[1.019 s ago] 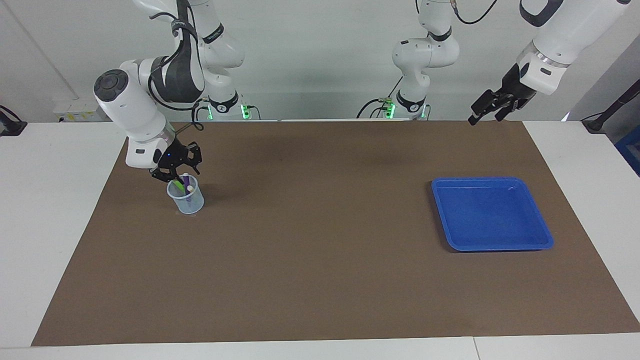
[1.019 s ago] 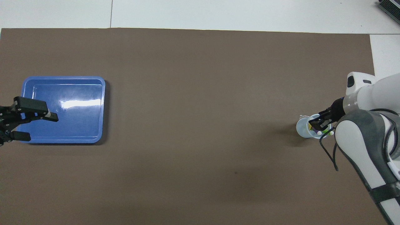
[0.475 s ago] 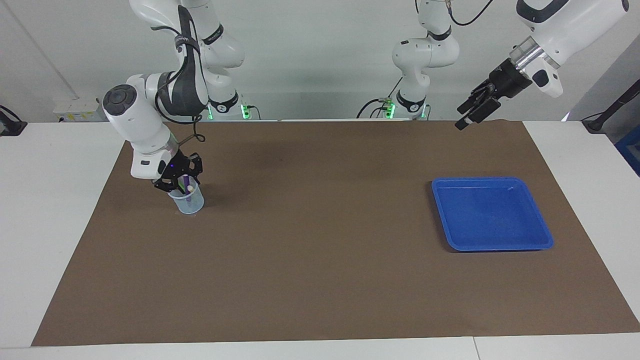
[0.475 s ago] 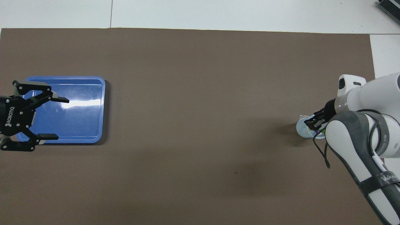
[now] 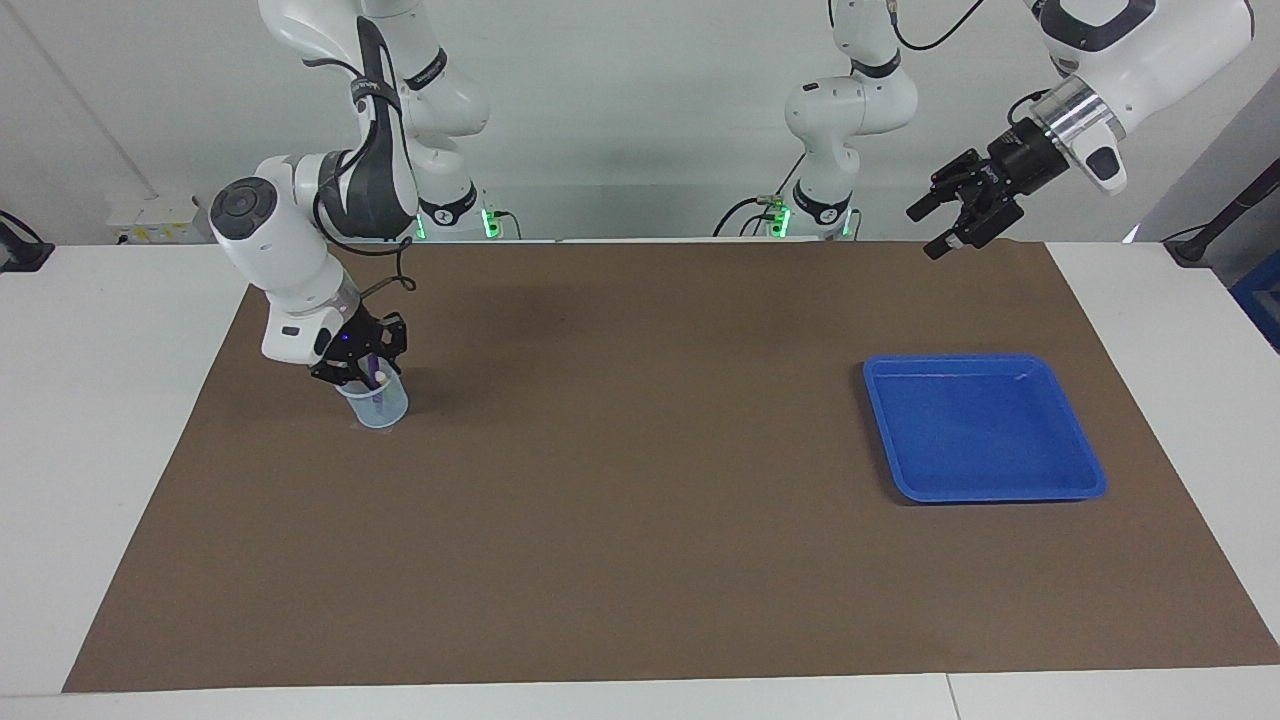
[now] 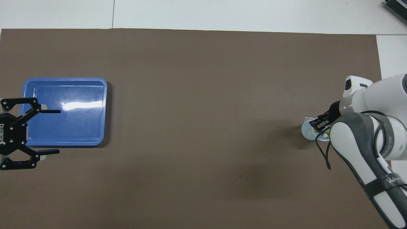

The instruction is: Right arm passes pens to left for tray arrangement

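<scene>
A small translucent cup (image 5: 378,405) stands on the brown mat toward the right arm's end and holds the pens. A purple pen (image 5: 378,378) with a whitish end sticks up from it, and a green pen (image 6: 318,133) shows from above. My right gripper (image 5: 360,368) is down at the cup's mouth among the pens (image 6: 319,124); the arm hides much of the cup. The blue tray (image 5: 980,430) lies bare toward the left arm's end (image 6: 79,127). My left gripper (image 5: 952,215) hangs open high in the air, holding nothing, and from above (image 6: 59,131) it overlaps the tray's outer edge.
A brown mat (image 5: 640,500) covers most of the white table. The green-lit bases (image 5: 825,215) of my own two white arms stand at the robots' edge of the table. Nothing else lies on the mat between cup and tray.
My right gripper has sunk lower onto the cup and its pens. The left gripper has risen a little, turned at the wrist and now shows its spread fingers flat from above.
</scene>
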Controlling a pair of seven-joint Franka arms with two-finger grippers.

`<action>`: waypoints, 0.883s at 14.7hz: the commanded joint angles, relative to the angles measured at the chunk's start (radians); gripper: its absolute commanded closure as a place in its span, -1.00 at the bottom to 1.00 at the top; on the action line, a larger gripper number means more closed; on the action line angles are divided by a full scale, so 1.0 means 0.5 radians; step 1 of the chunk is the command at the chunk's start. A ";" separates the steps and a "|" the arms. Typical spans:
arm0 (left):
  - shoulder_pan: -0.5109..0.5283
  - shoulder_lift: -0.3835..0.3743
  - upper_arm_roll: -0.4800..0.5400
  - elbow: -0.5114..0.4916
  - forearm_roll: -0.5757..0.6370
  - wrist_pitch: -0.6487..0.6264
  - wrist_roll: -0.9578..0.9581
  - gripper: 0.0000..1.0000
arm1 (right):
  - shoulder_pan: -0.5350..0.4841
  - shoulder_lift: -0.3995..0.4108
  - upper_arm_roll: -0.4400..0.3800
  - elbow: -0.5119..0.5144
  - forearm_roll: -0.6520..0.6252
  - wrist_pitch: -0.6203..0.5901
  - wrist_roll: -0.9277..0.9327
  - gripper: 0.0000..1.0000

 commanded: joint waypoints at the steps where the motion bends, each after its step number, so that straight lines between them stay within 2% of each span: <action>1: -0.014 -0.094 -0.019 -0.110 -0.055 0.071 -0.065 -1.00 | -0.004 -0.011 0.007 -0.058 -0.022 0.085 0.032 0.29; 4: -0.029 -0.094 -0.034 -0.110 -0.058 0.028 -0.068 -1.00 | -0.004 -0.008 0.010 -0.068 -0.025 0.125 0.045 0.29; 6: -0.100 -0.097 -0.040 -0.119 -0.064 0.016 -0.077 -1.00 | -0.001 -0.005 0.010 -0.068 -0.025 0.128 0.045 0.31; 7: -0.127 -0.112 -0.043 -0.144 -0.079 0.022 -0.098 -1.00 | -0.001 -0.005 0.010 -0.068 -0.025 0.131 0.045 0.42; 10: -0.311 -0.109 -0.046 -0.138 -0.104 0.031 -0.099 -1.00 | -0.001 -0.011 0.010 -0.089 -0.022 0.144 0.048 0.43; 13: -0.349 -0.100 -0.132 -0.132 -0.082 0.043 -0.096 -1.00 | -0.001 -0.023 0.010 -0.147 -0.022 0.199 0.048 0.43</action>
